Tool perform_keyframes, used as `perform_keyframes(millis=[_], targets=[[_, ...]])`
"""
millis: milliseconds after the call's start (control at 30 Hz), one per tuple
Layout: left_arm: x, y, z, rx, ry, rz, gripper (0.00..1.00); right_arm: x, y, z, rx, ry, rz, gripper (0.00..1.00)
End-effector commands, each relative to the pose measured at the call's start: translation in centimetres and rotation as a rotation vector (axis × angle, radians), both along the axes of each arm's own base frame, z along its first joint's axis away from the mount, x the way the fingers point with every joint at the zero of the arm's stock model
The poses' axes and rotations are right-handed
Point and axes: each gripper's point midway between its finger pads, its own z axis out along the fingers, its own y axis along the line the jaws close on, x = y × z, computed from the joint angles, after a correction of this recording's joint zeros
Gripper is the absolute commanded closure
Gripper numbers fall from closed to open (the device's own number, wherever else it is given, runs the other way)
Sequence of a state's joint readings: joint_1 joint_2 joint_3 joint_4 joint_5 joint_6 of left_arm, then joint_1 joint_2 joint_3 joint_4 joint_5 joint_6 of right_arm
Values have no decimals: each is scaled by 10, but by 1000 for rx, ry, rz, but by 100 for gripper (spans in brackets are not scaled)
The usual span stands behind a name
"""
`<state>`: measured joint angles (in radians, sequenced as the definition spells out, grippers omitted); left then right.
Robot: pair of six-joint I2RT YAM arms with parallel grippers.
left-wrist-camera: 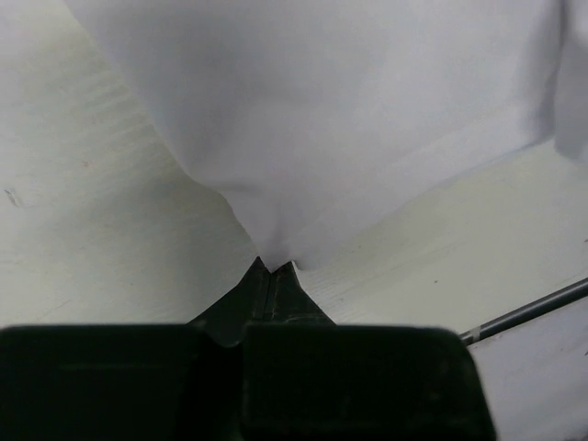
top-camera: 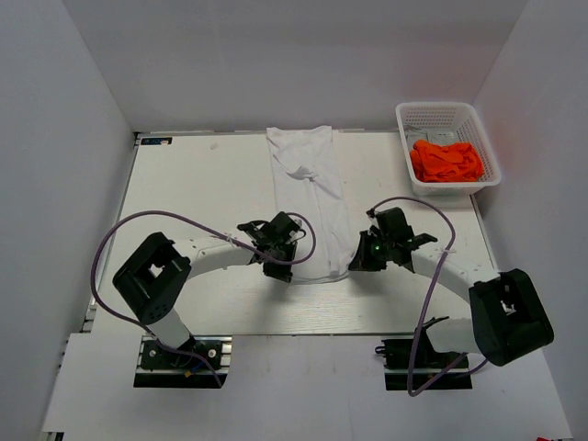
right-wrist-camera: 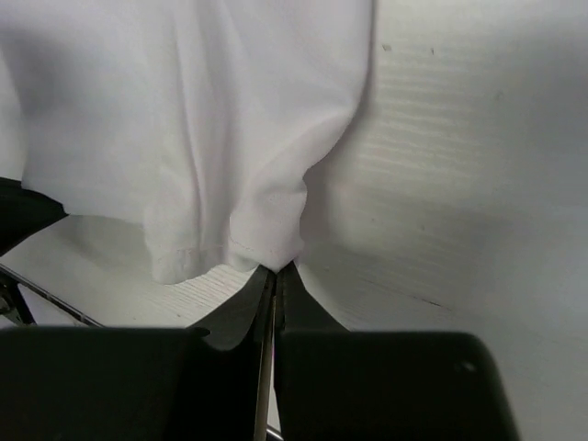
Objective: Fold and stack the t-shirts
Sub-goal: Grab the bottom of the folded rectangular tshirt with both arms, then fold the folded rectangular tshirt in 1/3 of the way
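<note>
At the far left corner of the counter (top-camera: 202,193) sits a small dark tag (top-camera: 156,141), too small to read. The left pincer (top-camera: 279,272) is down at the near left corner of the white t-shirt (top-camera: 308,184). The shirt lies lengthwise on the middle of the counter, folded narrow, its far end reaching the counter's far edge.

The top view shows only that the pincer meets the hem. The left wrist view shows its fingers (left-wrist-camera: 243,299) closed tight on a pinch of the white cloth. The cloth rises into a small peak at the tips while the rest spreads over the counter.

To the right, the right pincer (top-camera: 358,261) is at the near right corner of the same shirt. Its wrist view shows it clamped shut on a stitched hem corner, with folds bunched above the tips.

Only the top view takes in the far right. There a white lattice basket (top-camera: 446,108) stands at the counter's far right corner, with the orange t-shirt (top-camera: 446,161) crumpled inside it, well apart from both arms.
</note>
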<state>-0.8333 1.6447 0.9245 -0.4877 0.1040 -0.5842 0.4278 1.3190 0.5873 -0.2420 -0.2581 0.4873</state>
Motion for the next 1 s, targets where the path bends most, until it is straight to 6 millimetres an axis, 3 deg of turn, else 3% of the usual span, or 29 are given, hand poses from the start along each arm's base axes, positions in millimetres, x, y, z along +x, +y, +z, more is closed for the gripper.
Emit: perform_keyframes(millis=[0,267,400,467,500,533,600,633,667,967], targets=[[26,-7,33,-2,-112,25,100,35,16,45,73,-190,16,100],[68,-10,71,-11,-252,127,100,71,14,86,53,-349,-34,100],[115,-6,97,38,-333,269,100,98,19,102,48,-391,-63,100],[129,0,100,70,-343,314,100,117,25,112,54,-423,-81,100],[147,3,112,63,-376,354,100,122,26,115,59,-434,-87,100],[151,7,103,95,-353,362,100,136,31,128,69,-470,-82,100],[169,6,112,78,-370,392,100,147,34,122,53,-459,-81,100],[179,11,112,80,-371,415,100,159,37,140,65,-505,-79,100],[186,13,106,95,-366,415,100,167,39,128,48,-481,-77,100],[256,14,130,46,-457,439,100,236,46,144,35,-548,-76,100]])
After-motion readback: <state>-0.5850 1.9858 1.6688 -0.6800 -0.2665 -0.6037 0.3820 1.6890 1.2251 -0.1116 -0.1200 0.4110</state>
